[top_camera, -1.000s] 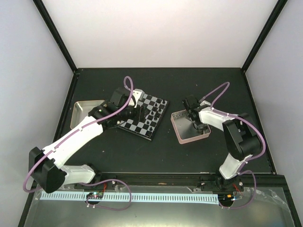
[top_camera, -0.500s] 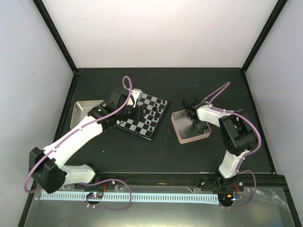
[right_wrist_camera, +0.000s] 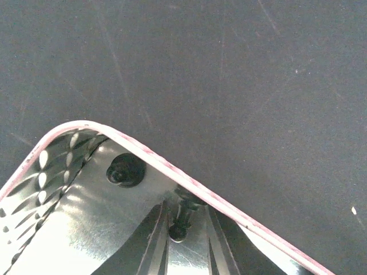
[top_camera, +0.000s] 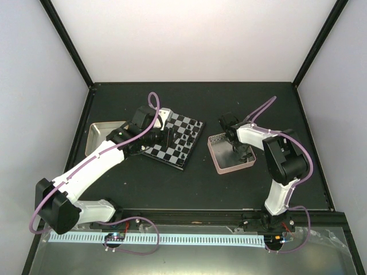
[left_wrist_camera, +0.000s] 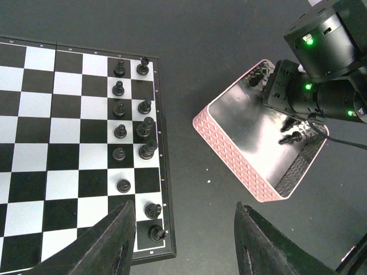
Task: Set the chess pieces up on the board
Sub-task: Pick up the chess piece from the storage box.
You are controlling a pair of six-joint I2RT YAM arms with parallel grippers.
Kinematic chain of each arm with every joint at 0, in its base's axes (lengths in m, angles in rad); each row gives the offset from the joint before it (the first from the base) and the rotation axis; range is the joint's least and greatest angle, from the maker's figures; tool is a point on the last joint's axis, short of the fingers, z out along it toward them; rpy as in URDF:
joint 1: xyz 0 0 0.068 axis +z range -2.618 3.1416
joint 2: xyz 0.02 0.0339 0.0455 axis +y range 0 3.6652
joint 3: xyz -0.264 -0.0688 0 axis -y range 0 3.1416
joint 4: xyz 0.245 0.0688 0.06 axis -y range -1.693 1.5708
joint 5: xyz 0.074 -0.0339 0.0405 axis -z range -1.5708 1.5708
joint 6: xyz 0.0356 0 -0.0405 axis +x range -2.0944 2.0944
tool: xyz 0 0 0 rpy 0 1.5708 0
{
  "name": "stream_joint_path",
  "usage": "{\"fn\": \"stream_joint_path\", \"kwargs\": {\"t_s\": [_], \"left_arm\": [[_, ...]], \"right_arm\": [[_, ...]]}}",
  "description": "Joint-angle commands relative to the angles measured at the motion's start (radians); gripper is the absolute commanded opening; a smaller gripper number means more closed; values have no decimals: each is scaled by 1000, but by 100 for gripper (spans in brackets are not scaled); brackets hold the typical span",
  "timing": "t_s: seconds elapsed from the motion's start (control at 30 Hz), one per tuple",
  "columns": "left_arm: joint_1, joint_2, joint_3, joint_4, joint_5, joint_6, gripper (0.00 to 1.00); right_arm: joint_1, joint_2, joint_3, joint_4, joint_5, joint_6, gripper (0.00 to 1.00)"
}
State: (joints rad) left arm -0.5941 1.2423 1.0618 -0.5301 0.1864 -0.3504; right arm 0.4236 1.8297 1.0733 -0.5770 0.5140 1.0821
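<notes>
Though walls (top_camera: 200, 40) are white, tabletop (top_camera: 172, 189) is black.

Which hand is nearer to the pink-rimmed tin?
Right. The right hand is inside the pink-rimmed tin at a corner; the left hand is above the board edge, apart from the tin.
</notes>
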Motion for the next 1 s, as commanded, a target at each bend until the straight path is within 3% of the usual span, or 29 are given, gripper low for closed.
{"fn": "stream_joint_path", "kwargs": {"t_s": [0.0,0.13,0.3,0.57,0.83,0.97], "left_arm": [[11,-24,1,13,21,14,49],[12,-26,0,15,23,13,49],[13,-32,-6,16,24,13,49],[16,-53,-46,64,58,-29,50],[17,-71,-128,214,156,-171,50],[19,-80,-172,282,182,-228,50]], "right_arm": [[-8,3,18,-19,17,-17,14],[-8,-14,-4,8,-31,-56,5],[-8,-64,-36,42,-116,-115,1],[-8,-221,-122,153,-430,-308,1],[-8,-303,-168,212,-717,-447,1],[-8,-307,-135,124,-790,-487,1]]}}
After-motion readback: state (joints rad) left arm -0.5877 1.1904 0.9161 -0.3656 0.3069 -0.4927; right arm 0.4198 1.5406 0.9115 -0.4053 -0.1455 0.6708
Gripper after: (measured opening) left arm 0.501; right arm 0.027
